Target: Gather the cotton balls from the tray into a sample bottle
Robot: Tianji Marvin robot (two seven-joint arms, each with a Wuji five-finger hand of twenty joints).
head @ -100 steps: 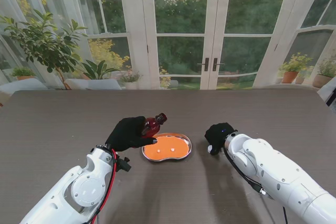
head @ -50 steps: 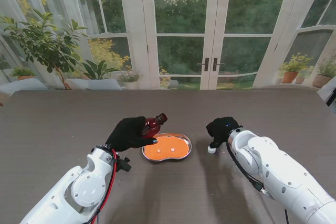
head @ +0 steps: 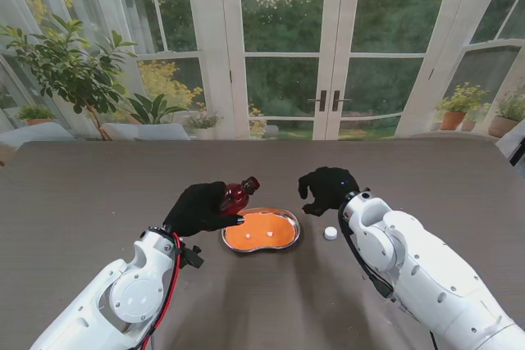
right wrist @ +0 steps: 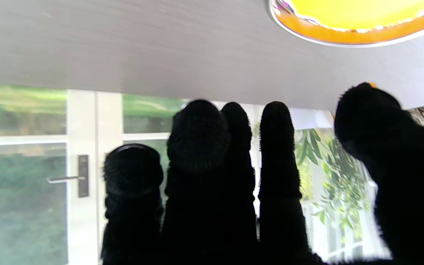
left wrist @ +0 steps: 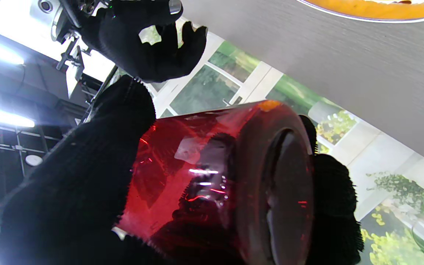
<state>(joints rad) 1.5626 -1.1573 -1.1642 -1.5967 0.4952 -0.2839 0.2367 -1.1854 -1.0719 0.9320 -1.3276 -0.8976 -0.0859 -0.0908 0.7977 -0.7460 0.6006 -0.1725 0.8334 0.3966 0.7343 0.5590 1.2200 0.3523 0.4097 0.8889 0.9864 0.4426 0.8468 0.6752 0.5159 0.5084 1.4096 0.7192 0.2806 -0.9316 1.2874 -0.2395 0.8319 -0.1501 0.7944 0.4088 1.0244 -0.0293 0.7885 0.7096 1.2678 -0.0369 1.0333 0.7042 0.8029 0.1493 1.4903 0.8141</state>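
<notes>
Fingers (left wrist: 87, 176) wrap the red bottle (head: 236, 196), hiding its body; right fingers (right wrist: 276, 147) spread, empty.

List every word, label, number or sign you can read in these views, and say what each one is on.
None can be read.
Red bottle in the left hand: no label shows.
Tray: bare rim, no marking.
White cap on the table near the right hand: too small to tell.
</notes>
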